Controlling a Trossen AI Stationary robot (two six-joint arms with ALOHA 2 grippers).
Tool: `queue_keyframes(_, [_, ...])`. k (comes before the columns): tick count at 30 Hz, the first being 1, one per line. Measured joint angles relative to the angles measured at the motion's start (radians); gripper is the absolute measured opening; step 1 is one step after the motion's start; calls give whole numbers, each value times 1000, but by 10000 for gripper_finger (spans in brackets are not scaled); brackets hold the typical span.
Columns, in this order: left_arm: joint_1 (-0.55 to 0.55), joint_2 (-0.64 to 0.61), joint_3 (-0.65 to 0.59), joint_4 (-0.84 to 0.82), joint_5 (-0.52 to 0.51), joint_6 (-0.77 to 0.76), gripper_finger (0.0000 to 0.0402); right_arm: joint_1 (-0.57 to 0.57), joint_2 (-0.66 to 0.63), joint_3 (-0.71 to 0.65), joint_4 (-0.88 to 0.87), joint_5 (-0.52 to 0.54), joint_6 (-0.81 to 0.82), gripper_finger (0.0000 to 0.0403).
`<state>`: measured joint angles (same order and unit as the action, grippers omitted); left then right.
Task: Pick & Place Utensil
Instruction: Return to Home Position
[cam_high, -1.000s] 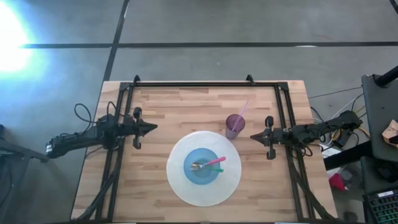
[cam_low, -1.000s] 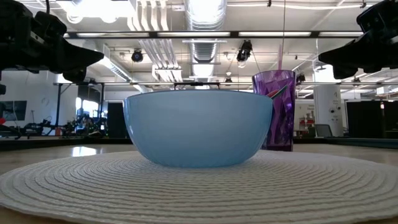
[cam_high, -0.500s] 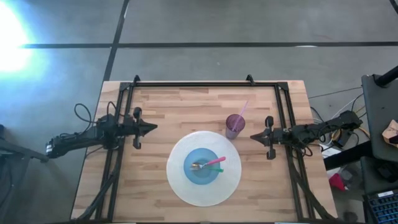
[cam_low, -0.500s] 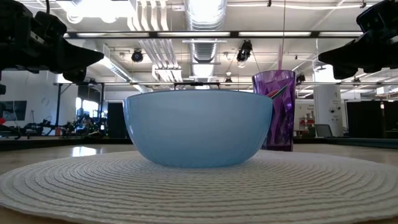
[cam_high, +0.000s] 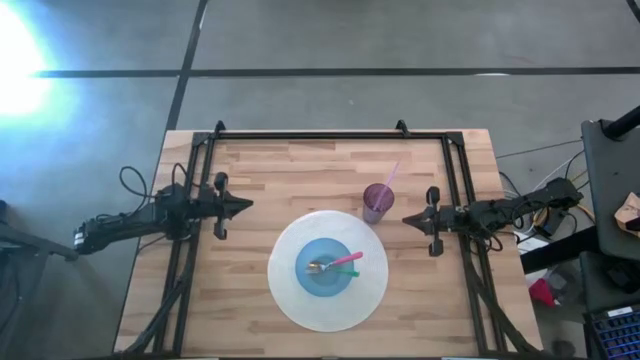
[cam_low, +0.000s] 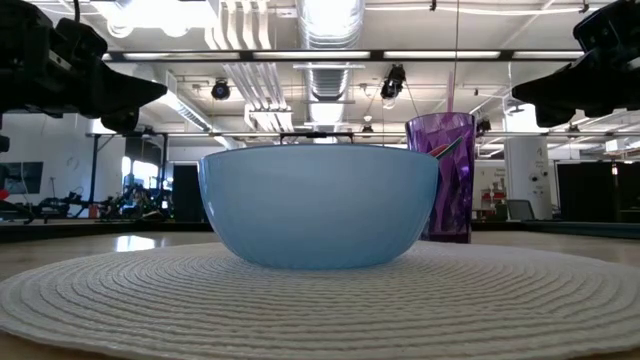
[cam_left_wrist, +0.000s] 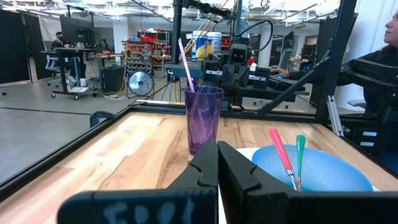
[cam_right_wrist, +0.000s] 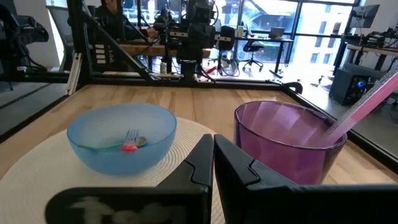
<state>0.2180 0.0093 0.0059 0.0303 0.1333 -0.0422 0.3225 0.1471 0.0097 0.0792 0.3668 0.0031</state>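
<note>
A light blue bowl (cam_high: 328, 268) stands on a round white woven placemat (cam_high: 290, 300). In it lie a pink-handled utensil (cam_high: 348, 260) and a green-handled spoon (cam_high: 345, 271), handles leaning on the bowl's right rim. A purple cup (cam_high: 377, 201) with a pink straw (cam_high: 388, 180) stands on the table at the mat's far right. My left gripper (cam_high: 247, 205) is shut and empty, left of the mat, above the table. My right gripper (cam_high: 406, 219) is shut and empty, right of the cup.
A black metal frame (cam_high: 310, 135) runs along the table's far edge and down both sides. Bare wood (cam_high: 300, 175) lies between the far frame and the mat. Beyond the table, a person (cam_left_wrist: 392, 43) sits at the room's edge in the left wrist view.
</note>
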Motion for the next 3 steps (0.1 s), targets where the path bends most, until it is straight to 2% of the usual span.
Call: queue_keyframes(3, [0, 0, 0, 0, 0, 0, 0, 0, 0, 0, 0, 0, 1, 8])
